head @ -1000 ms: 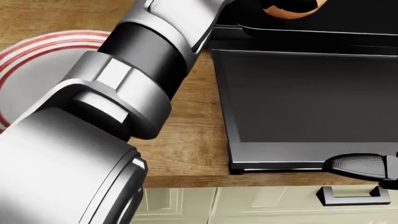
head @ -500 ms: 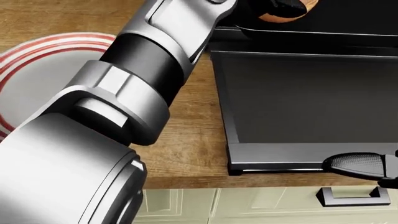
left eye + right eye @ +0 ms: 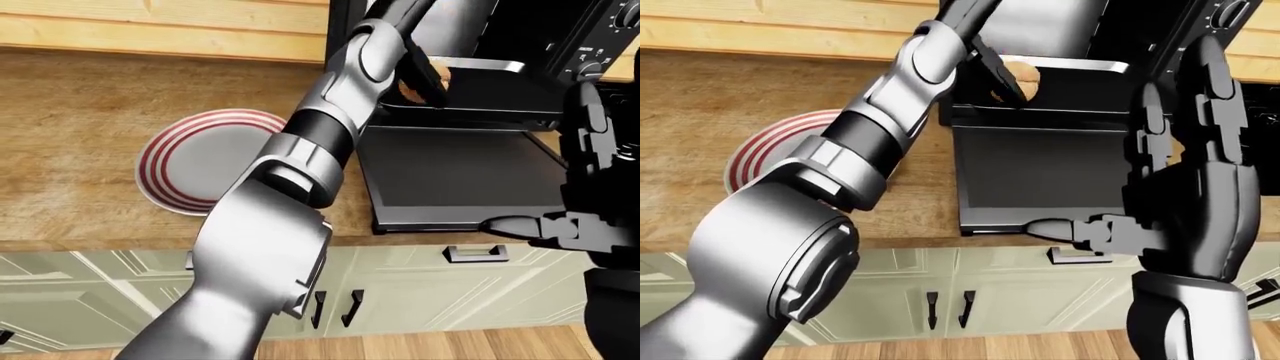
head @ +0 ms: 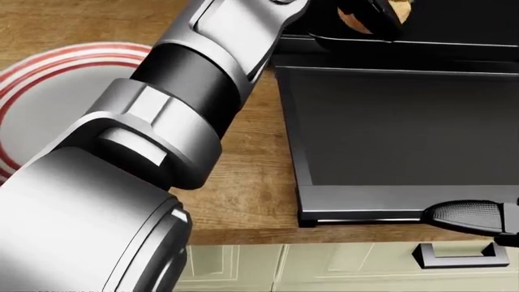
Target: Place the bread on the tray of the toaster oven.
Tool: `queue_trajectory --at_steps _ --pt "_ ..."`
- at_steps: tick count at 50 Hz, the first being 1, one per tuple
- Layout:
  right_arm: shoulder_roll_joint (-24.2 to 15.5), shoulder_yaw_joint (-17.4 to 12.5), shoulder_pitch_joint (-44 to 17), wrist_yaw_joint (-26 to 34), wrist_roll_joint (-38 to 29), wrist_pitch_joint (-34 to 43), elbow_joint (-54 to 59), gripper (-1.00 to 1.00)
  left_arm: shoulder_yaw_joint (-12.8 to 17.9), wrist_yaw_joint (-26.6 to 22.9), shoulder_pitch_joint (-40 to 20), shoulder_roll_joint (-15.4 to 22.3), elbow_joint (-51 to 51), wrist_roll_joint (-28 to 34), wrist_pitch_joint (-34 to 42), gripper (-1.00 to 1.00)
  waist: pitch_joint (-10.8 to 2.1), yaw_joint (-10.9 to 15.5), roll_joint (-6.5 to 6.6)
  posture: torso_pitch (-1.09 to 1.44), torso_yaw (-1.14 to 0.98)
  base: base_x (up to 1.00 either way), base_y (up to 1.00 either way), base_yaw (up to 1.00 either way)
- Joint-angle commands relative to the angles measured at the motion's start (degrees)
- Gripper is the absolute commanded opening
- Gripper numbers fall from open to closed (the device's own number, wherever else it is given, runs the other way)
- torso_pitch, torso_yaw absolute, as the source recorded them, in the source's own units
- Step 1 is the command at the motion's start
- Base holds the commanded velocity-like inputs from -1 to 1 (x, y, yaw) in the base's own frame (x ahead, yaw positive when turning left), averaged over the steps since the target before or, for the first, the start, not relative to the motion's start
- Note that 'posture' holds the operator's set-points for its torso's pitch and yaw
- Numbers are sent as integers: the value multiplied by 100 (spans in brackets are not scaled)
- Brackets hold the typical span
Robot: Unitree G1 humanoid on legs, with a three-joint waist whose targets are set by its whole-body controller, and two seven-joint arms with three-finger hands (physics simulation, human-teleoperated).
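The left hand (image 3: 425,71) has loosened its dark fingers off the bread (image 3: 1025,81), now lying at the toaster oven tray's (image 3: 500,66) left edge, so placement looks done; the right hand (image 3: 1185,202) hangs spread and empty.

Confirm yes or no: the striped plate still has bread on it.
No, in the left-eye view the red-striped plate lies bare on the wooden counter, while the bread shows up at the toaster oven tray.
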Motion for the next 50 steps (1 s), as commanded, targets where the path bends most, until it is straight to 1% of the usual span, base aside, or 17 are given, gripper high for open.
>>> queue_trajectory --at_steps 1,7,18,22,28,32,36,45,50 --pt "-81 -76 -90 -41 30 -130 -113 100 13 55 -231 56 -227 -15 -125 100 -130 3 -38 0 0 0 0 0" --pt "-65 -15 -117 -45 -25 -106 -113 100 4 55 -239 63 -228 0 -126 100 -128 4 -44 0 0 0 0 0" --pt "-22 -36 -117 6 -52 -100 -113 100 -3 54 -377 34 -287 -73 -97 100 -124 9 -50 0 0 0 0 0" --pt "8 26 -105 17 -120 -123 -113 100 -45 42 -430 19 -316 -84 -91 100 -120 8 -48 0 0 0 0 0" --pt "65 42 -23 72 -170 -193 -113 100 -109 58 -611 4 -433 -128 -75 100 -117 11 -51 0 0 0 0 0" --pt "71 57 -41 76 -189 -176 -113 100 -183 41 -673 0 -526 -135 -30 100 -107 9 -50 0 0 0 0 0" --pt "88 137 -100 57 -241 -137 -113 100 -233 11 -734 15 -641 -165 27 100 -102 8 -48 0 0 0 0 0" --pt "37 80 -129 27 -162 -110 -113 100 -335 -3 -571 152 -971 -219 178 100 -95 8 -38 0 0 0 0 0" --pt "1 114 -173 -13 -131 -91 -113 100 -360 28 -436 294 -1397 -254 440 100 -95 1 -27 0 0 0 0 0"
